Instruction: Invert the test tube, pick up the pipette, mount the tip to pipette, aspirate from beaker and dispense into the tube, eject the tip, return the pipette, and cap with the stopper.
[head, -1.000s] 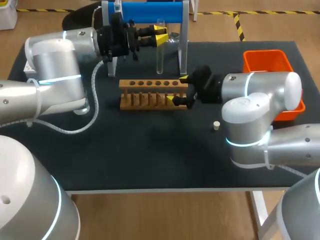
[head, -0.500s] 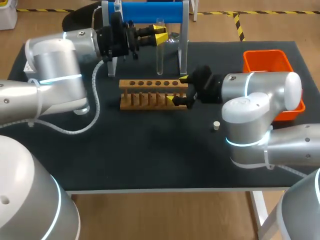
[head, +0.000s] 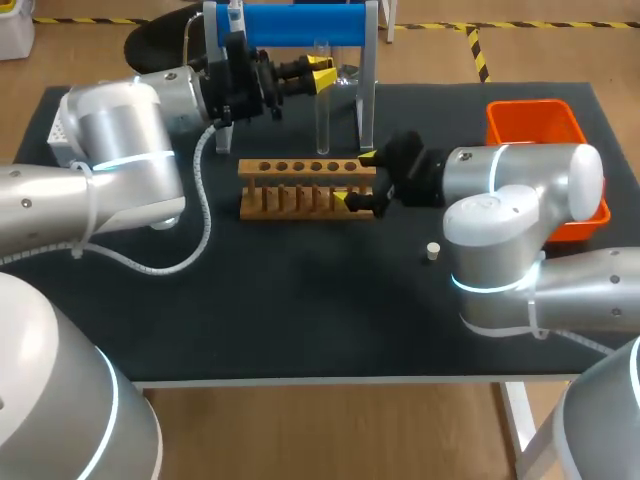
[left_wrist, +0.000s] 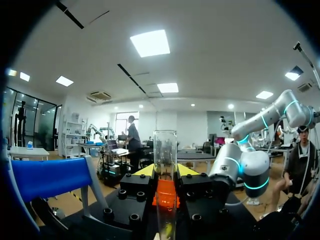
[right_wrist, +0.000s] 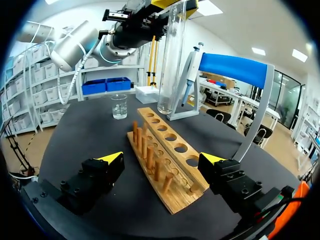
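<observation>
The tube (head: 322, 115) is grasped near its top by the left pincer (head: 318, 72), with a finger pressed to the glass from each side. It is held upright with its mouth up. Its rounded end hangs below the pincer, just above the rack (head: 300, 168). The right pincer (head: 357, 178) is released. Its fingers are spread to either side of the rack's nearest end, and no contact can be made out.

The step in hand is judged to be seating the tube in a rack hole. The tube should be kept vertical and centred over one hole before it is lowered straight down. The grip should be let go only once the rounded end is bedded. The rack could be steadied by the right pincer if it shifts.

Room is tight around the left pincer. A leg of the stand (head: 368, 90) rises just beside the tube, and the stand's blue bar lies close behind the pincer. Seen from the right pincer, the pipette (right_wrist: 191, 75) hangs just past the tube and the beaker (right_wrist: 119, 106) stands beyond the rack's far end. Open worktop (head: 300, 300) lies on the rack's other side. The stopper (head: 432, 251) lies there, well apart from both pincers.
</observation>
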